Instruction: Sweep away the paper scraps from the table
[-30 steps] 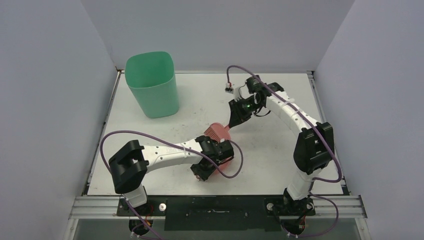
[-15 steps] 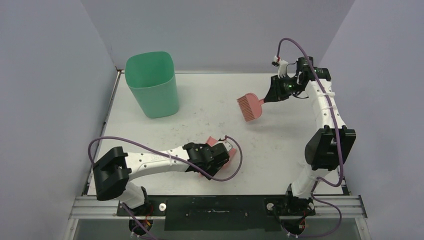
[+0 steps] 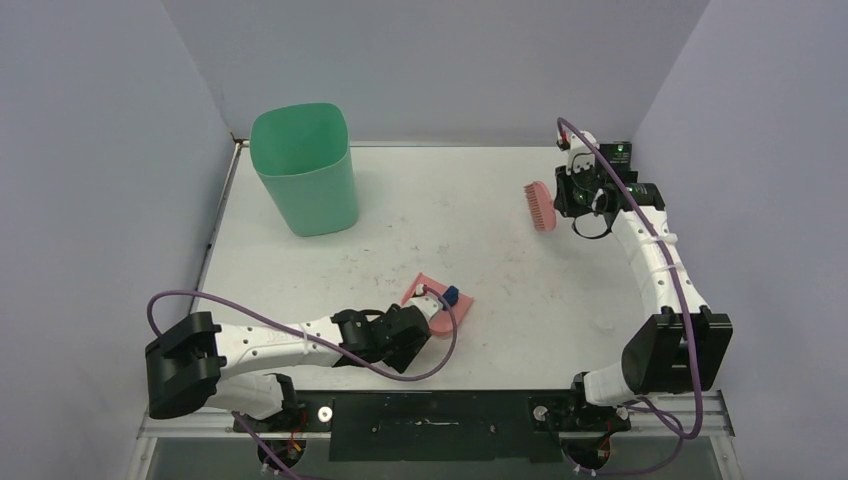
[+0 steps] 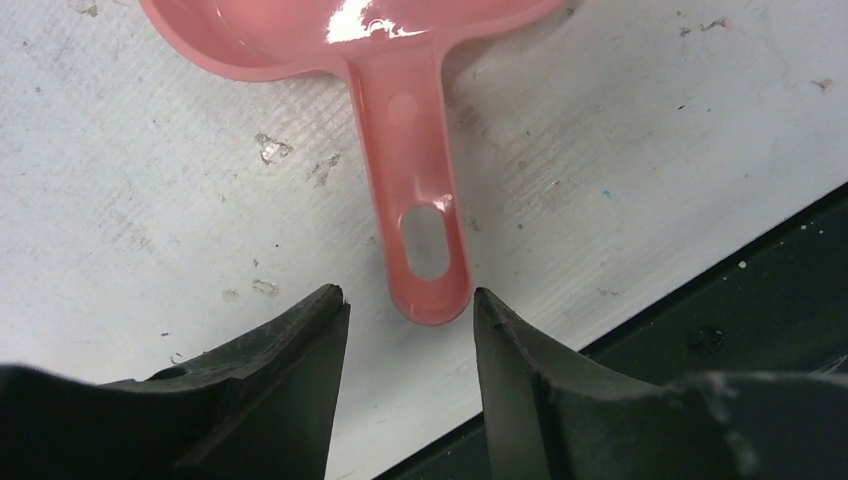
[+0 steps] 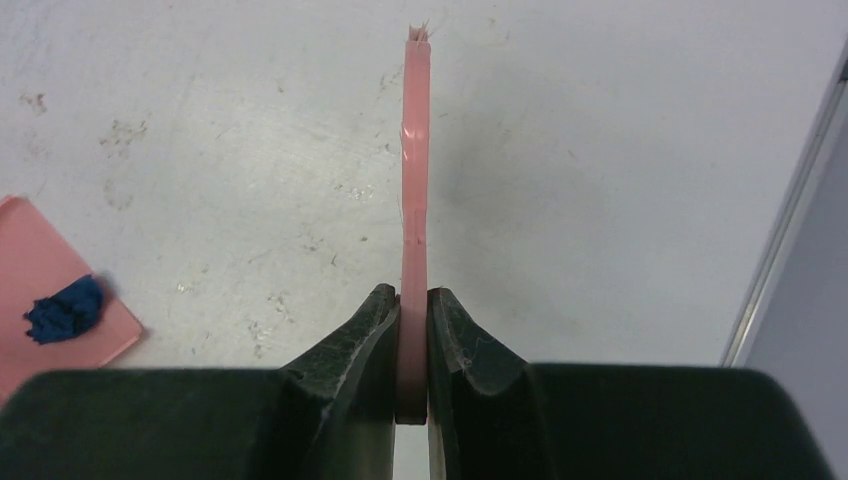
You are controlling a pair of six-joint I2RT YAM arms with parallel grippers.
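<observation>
- Fingers (image 4: 300,370) of the left gripper (image 4: 410,300) stand apart, straddling just the rounded tip of the dustpan (image 4: 330,40) handle. Neither pad looks to be pressing on it.
- Over on the other side, the right gripper (image 5: 412,295) is pinched hard on the slim edge of the pink brush (image 5: 416,150), out near the far right of the table (image 3: 540,300).
- And the catch: a dark blue scrap (image 5: 62,308) sits wadded up inside the dustpan, near the front middle of the table. From above I can't make out any other loose scraps.
- My read is that the handle is the business now, and a close from here would bite only its last bit.
- Better to slide forward so the pads land past the oval hanging slot, on the solid stem, and then close square across it.
- Once the pan is up, keep it level. The scrap is light and loose, so a dip toward the open lip would probably spill it before the green bin (image 3: 305,180) at the far left.
- The pan is glossy hard plastic with a bright highlight and a flat, tapering handle, likely slick under the pads.
- The brush handle is thin, flat plastic, seen edge-on.
- The tabletop is matte white, scuffed and speckled with grime.
</observation>
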